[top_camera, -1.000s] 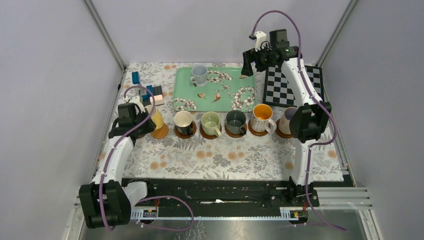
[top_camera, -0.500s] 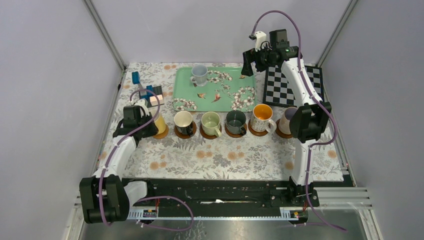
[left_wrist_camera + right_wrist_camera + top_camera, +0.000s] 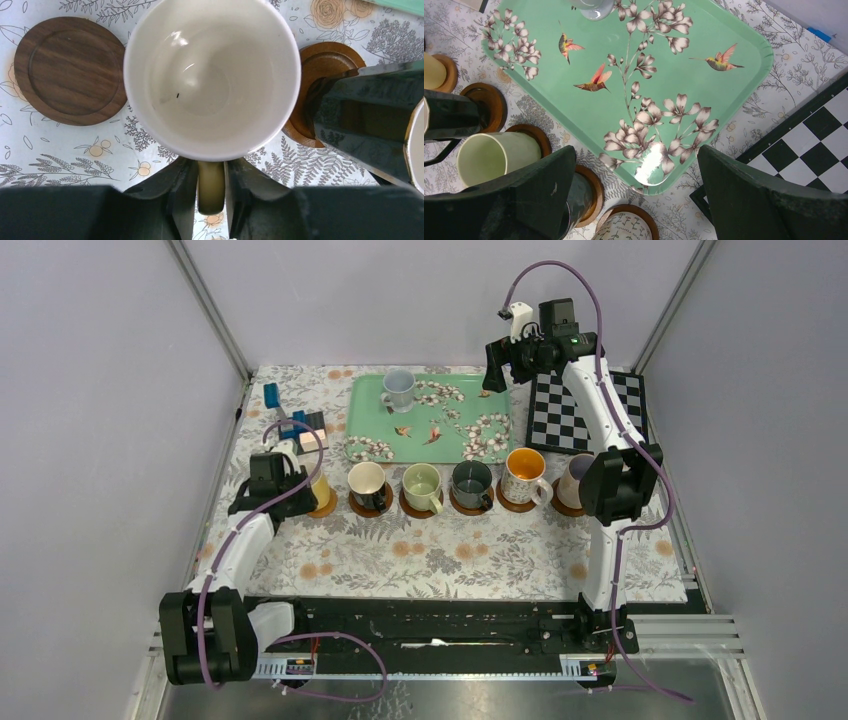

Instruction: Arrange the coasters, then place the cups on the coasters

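A yellow cup point(image 3: 210, 75) with a white inside stands upright on an orange-brown coaster point(image 3: 324, 504) at the left end of the row. My left gripper point(image 3: 210, 166) has its jaws slightly parted on either side of the cup's handle point(image 3: 211, 192). An empty dark coaster point(image 3: 70, 70) lies to the cup's left. To its right, the black point(image 3: 367, 483), pale green point(image 3: 421, 485), dark green point(image 3: 471, 482), floral point(image 3: 524, 472) and pinkish point(image 3: 573, 480) cups each sit on a coaster. A pale blue cup point(image 3: 399, 388) stands on the tray. My right gripper point(image 3: 636, 170) hangs wide open and empty above the tray's far right corner.
The green floral tray point(image 3: 470, 410) lies behind the row of cups. A black-and-white checkerboard point(image 3: 585, 410) sits to its right. Blue and pink blocks point(image 3: 303, 426) stand at the back left. Grey walls close in on both sides.
My left gripper has moved a little down with the yellow cup, which now stands upright on its coaster. The jaws have eased off the handle. The right arm is still.
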